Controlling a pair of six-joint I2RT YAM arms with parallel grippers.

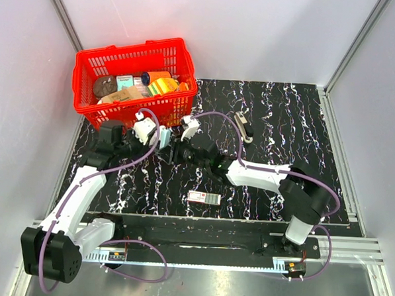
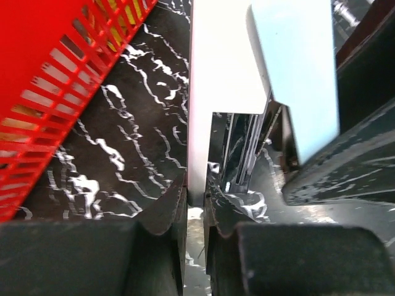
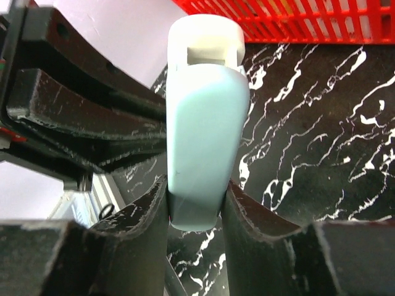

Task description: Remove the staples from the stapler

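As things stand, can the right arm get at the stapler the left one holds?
Likely yes: the right gripper sits around the pale blue top of the stapler, the left gripper clamps its white base, and nothing stands between.

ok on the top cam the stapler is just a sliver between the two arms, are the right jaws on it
observer: yes, the right wrist view shows the right jaws pressed on both sides of the stapler, low on its pale blue half
operator: and the left side
observer: the left wrist view shows the left jaws shut on its thin white half
operator: can you see inside it
observer: a shiny metal channel shows between the two halves, but i can't tell if it's loaded
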